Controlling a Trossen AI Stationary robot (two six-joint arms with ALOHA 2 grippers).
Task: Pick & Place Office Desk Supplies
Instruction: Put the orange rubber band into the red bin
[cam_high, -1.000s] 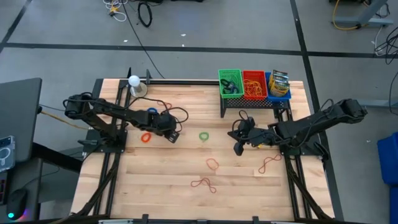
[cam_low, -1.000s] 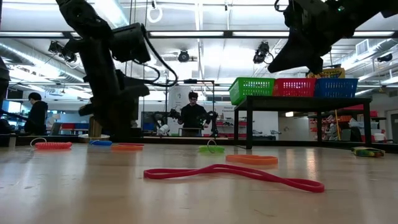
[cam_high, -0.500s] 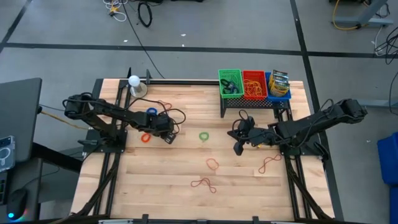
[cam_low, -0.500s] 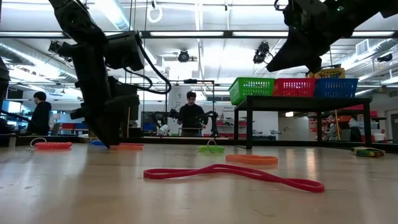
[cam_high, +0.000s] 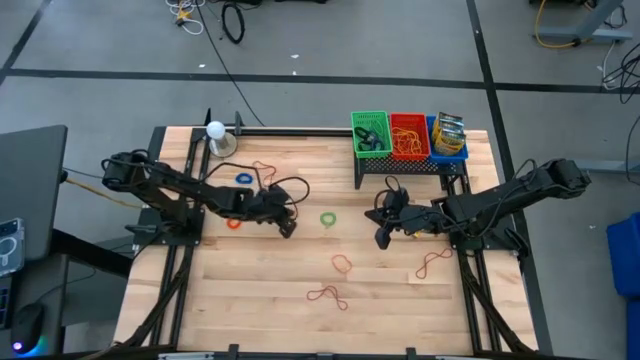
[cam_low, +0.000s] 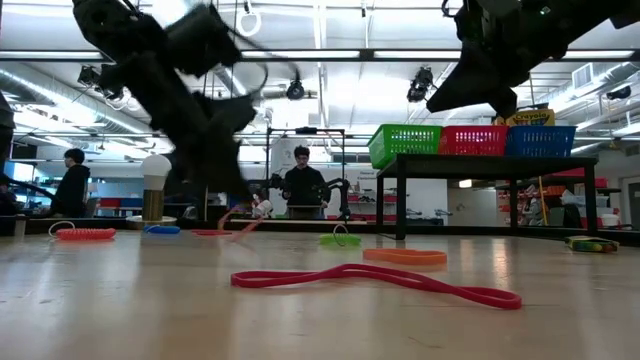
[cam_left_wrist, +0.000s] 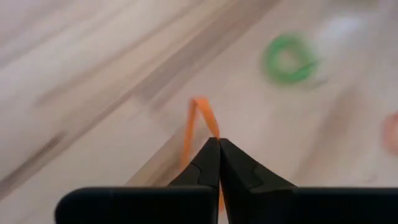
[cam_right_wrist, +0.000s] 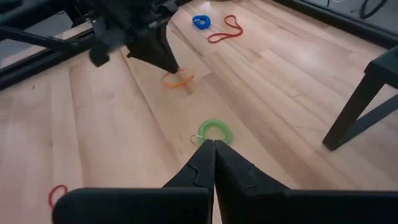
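Seen level across the pale wooden table (cam_low: 120, 310), a long red rubber band (cam_low: 375, 279) lies nearest, snaking over the planks. Behind it rest an orange ring (cam_low: 404, 256) and a green ring (cam_low: 340, 239). Left of the green ring, the left gripper (cam_left_wrist: 217, 144) has its fingers pressed together on an orange rubber band (cam_left_wrist: 198, 121), pinching it just above the wood. Further left of the green ring lie a blue ring (cam_low: 161, 229) and a red coil (cam_low: 85, 234), with a white ball on a metal base (cam_low: 154, 180) behind them. To the right of the green ring the right gripper (cam_right_wrist: 212, 144) hangs above the table, fingers closed on nothing. Beyond the green ring stands a black rack (cam_low: 480, 165) carrying green (cam_low: 405, 143), red (cam_low: 473, 140) and blue baskets (cam_low: 540, 140). Far off, in a bright workshop with strip lights (cam_low: 330, 55), a person (cam_low: 303, 186) stands behind the table and another (cam_low: 68, 183) at the left.
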